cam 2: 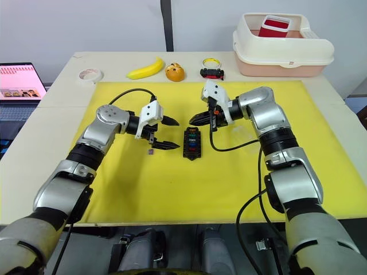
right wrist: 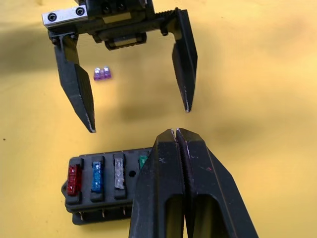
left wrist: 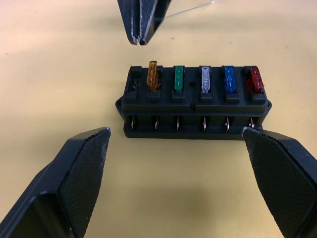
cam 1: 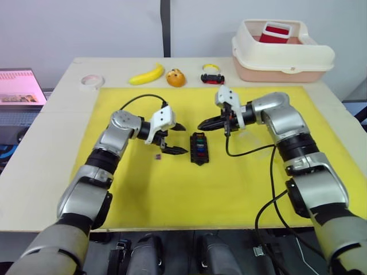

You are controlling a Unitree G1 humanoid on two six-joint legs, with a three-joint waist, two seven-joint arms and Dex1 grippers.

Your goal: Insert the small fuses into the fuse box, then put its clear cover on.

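The black fuse box [cam 1: 199, 147] lies in the middle of the yellow mat [cam 1: 172, 195]. One row holds an amber fuse [left wrist: 153, 75] that stands a little higher than the rest, then green [left wrist: 179, 78], grey [left wrist: 205, 79], blue [left wrist: 229, 79] and red [left wrist: 255, 78] fuses. The end slot beside the amber one is empty. A purple fuse [cam 1: 157, 156] lies loose on the mat left of the box. My left gripper [cam 1: 184, 139] is open just left of the box, holding nothing. My right gripper [cam 1: 200, 126] is shut, with its tip just above the box's far end. An edge of the clear cover [left wrist: 190, 9] shows behind it.
Along the table's back edge are a tape roll [cam 1: 92, 81], a banana [cam 1: 147, 74], an orange fruit [cam 1: 175, 77] and a small toy car [cam 1: 212, 78]. A cream bin [cam 1: 281, 51] stands at the back right. A laptop [cam 1: 20, 86] sits off the left side.
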